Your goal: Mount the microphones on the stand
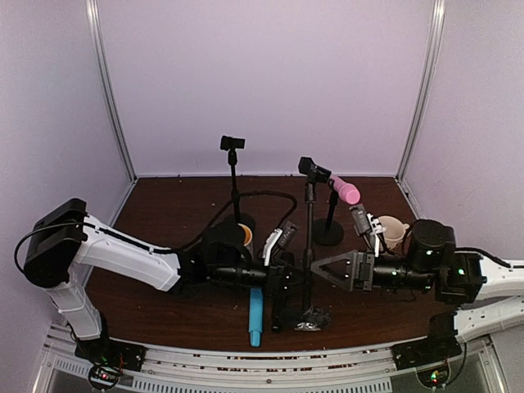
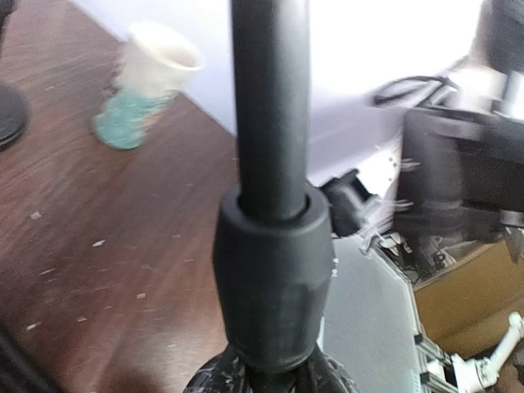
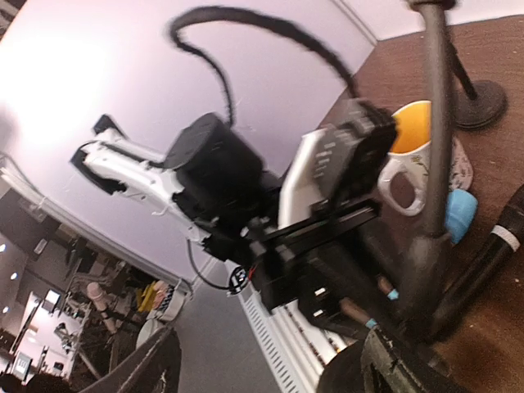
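My left end effector [image 1: 295, 275] is clenched on the pole of the middle stand [image 1: 309, 223], bracing it. My right end effector [image 1: 326, 268] is released and empty, facing it across the pole. Both forearms stretch low over the bench [image 1: 164, 213]. The blue microphone [image 1: 255, 315] and black microphone [image 3: 495, 246] lie flat by the stand's foot; the pink microphone [image 1: 345, 190] appears clipped. Best next: I grasp a lying microphone mid-body, with the pole braced.

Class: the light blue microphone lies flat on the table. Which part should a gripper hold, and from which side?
Probably grip the light blue microphone on its slim body toward the near end, from above: it lies flat, its far end hides under the left gripper, and the stand crowds one side.
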You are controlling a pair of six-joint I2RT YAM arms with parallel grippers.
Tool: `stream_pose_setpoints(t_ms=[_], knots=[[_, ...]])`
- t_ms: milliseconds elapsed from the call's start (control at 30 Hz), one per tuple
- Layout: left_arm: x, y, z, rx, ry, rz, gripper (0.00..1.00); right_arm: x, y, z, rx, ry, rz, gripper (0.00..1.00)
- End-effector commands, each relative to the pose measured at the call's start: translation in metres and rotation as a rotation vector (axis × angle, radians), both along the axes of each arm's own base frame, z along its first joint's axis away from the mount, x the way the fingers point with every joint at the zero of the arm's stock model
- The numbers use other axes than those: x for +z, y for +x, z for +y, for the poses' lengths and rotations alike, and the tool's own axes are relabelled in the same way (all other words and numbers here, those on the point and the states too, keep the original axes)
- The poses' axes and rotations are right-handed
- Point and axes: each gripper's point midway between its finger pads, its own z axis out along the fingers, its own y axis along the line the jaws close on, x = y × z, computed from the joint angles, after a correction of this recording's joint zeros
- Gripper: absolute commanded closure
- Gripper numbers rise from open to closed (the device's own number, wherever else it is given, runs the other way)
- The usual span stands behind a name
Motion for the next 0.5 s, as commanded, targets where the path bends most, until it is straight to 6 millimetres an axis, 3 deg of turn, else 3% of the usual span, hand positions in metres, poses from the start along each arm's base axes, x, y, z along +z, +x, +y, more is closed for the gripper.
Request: stream_pose_setpoints(t_ms=[0,100,200,467], knots=[[0.022,0.017,0.002,0.05,-0.086,-0.033,1.0,0.01,0.005,-0.027,-0.066,-0.032,-0.081,0.23],[0.031,0.008,0.006,0.004,-0.122,-0.069,1.0,0.003,0.025,-0.048,-0.161,-0.086,-0.12,0.2],[0.038,-0.001,0.008,-0.042,-0.158,-0.075,1.0,-0.003,0.039,-0.053,-0.184,-0.092,-0.128,0.19],[0.052,-0.014,0.004,-0.108,-0.213,-0.071,1.0,-0.007,0.051,-0.017,-0.092,-0.072,-0.13,0.19]])
